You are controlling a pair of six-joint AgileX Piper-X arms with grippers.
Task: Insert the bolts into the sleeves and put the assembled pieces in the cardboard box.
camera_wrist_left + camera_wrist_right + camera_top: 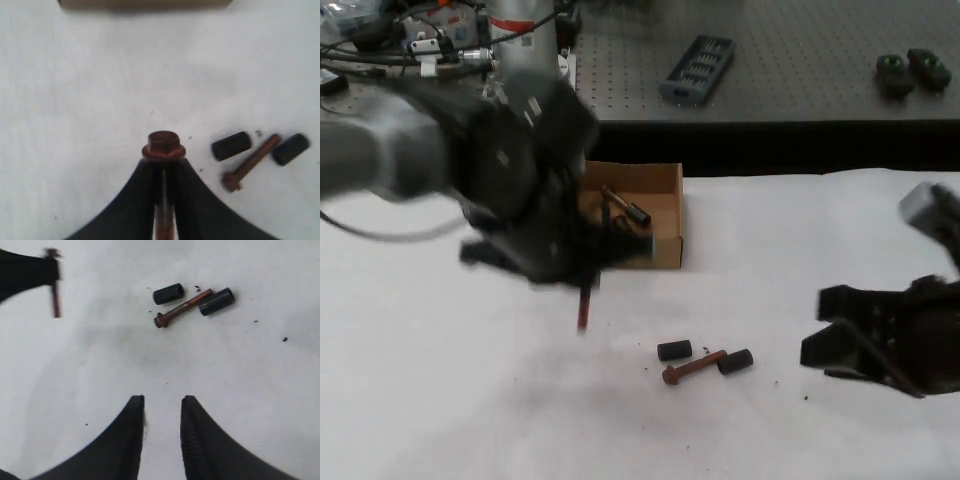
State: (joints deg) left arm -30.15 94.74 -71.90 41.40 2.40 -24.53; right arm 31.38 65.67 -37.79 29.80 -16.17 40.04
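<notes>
While left claw (163, 167) pinches a bolt (163, 145) near the cardboard box (665, 215), right claw (162, 405) low, narrowly parted

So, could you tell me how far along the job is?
Done: at least one sleeved bolt lies in the brown cardboard box. In hand: the left gripper clamps a rusty hex-head bolt. Left: that bolt, the loose rusty bolt and two black cylindrical sleeves on the white sheet; the right gripper is open.

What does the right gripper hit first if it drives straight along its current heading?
Likely the head end of the loose bolt, which lies between a sleeve and a second sleeve. Before that, the open right gripper faces bare white bench cover. Depth is unclear, so it may touch the cover first.
</notes>
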